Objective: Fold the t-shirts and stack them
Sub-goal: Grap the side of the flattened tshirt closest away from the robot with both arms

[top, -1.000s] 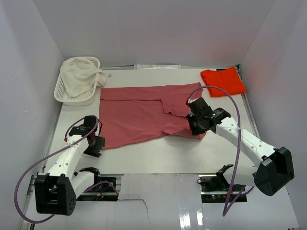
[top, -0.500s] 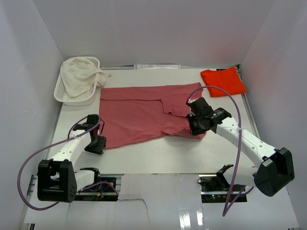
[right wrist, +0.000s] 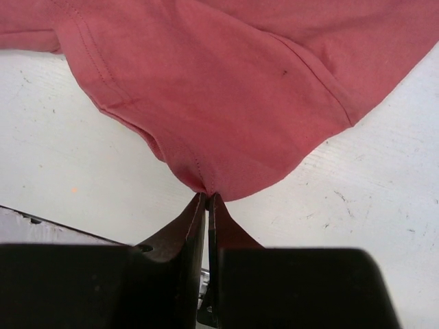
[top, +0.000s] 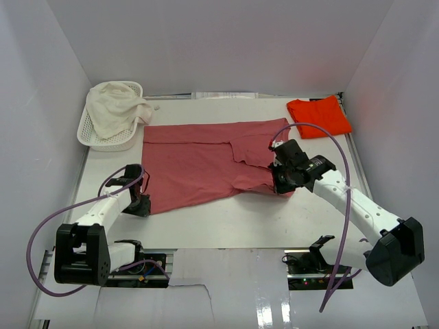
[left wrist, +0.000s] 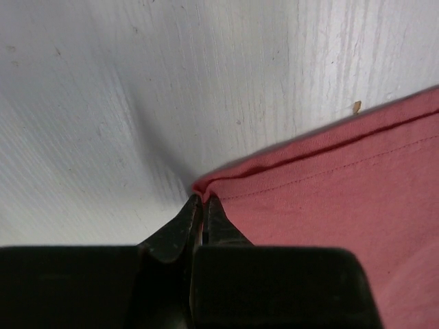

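Note:
A large dusty rose-red t-shirt (top: pixel 199 161) lies spread on the white table, its right part folded over. My left gripper (top: pixel 143 205) is shut on the shirt's near left corner (left wrist: pixel 206 186), the hem pinched between its black fingertips (left wrist: pixel 202 203). My right gripper (top: pixel 283 184) is shut on the shirt's near right edge (right wrist: pixel 206 181), where the cloth bunches into the jaws (right wrist: pixel 207 199). A bright orange-red t-shirt (top: pixel 318 116) lies folded at the back right, apart from both grippers.
A white lattice basket (top: pixel 92 133) with a cream cloth (top: pixel 116 106) in it stands at the back left. White walls close the table on three sides. A purple cable (top: pixel 329 144) arcs over the right arm.
My left gripper slid forward to the shirt's near left corner and shut on it. The right gripper stayed shut on the right edge and shifted slightly.

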Available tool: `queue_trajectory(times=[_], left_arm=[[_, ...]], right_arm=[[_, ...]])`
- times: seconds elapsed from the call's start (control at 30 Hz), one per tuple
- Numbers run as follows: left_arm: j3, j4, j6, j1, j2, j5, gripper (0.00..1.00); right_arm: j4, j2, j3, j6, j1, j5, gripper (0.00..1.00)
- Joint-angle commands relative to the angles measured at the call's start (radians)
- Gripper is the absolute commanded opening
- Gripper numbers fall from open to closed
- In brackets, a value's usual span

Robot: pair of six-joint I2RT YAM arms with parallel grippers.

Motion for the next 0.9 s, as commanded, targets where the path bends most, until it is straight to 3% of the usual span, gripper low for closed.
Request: queue_trajectory(times=[0.0,0.33,0.6,0.87], left_arm=[[-0.021,0.030,-0.063,0.009,0.001,0.007,0.07],[0.027,0.065,0.038,0.013,0.020,0.034,0.04],[0.112,0.057,0.104,0.015,0.039,0.024,0.00],[0.145,0.059,0.159,0.050,0.070,0.106,0.00]], right_arm=[[-0.047,-0.032,0.043,-0.018,-0.012,0.001,0.08],[-0.178,-0.080,0.081,-0.009,-0.082,0.099,0.08],[-0.178,-0.048,0.144,-0.023,-0.139,0.135,0.08],[-0.173,-0.003,0.245,-0.040,-0.183,0.149,0.08]])
